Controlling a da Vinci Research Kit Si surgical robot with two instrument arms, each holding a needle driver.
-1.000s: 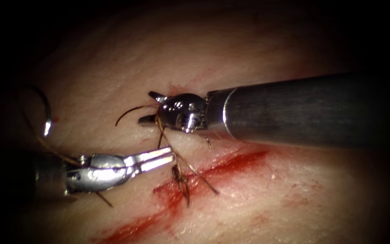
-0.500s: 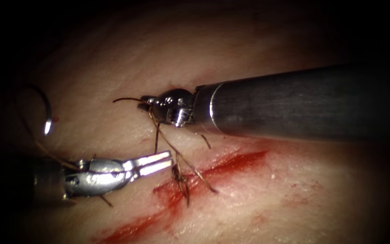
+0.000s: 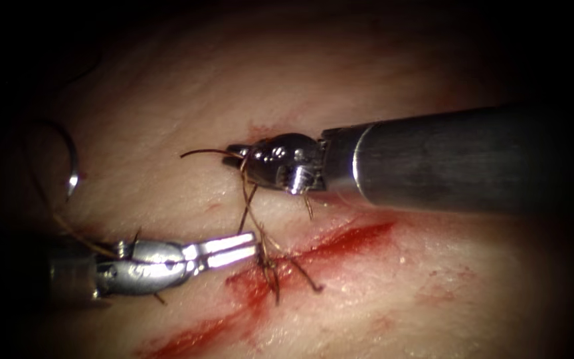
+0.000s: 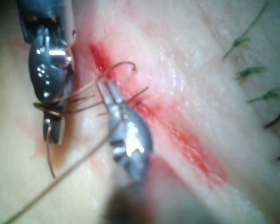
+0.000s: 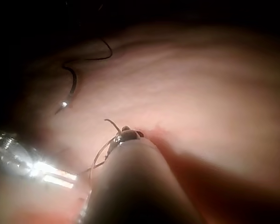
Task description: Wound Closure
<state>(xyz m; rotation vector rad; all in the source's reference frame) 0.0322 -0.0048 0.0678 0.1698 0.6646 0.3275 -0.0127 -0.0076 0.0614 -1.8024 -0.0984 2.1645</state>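
Nearest in the endoscope view, the long red cut in the pale pork-belly tissue (image 3: 340, 242) runs from near left up to the right, wet with red fluid (image 3: 254, 292). A knot of thin brown suture thread (image 3: 267, 256) sits on it, short stiff ends splaying out.

Just left of the knot lies the left arm's slim silver needle driver (image 3: 247, 240), low and nearly flat over the tissue, pointing right. Its jaws are slightly parted at the knot; whether thread is caught between them I cannot tell.

Farther back, above the cut, the right arm's steel needle driver (image 3: 237, 151) reaches in from the right on its dark shaft, wrist bent left. Its jaws are clenched on the thread, with strands draped over the head and a short tail curling left.

Far left, well apart from both tools, the curved steel needle (image 3: 68, 159) rests free on the tissue, not in it.

The thread looks light, wiry and slippery; it is probably best gripped close to the knot. The needle is rigid, best held along its body, away from the tip.
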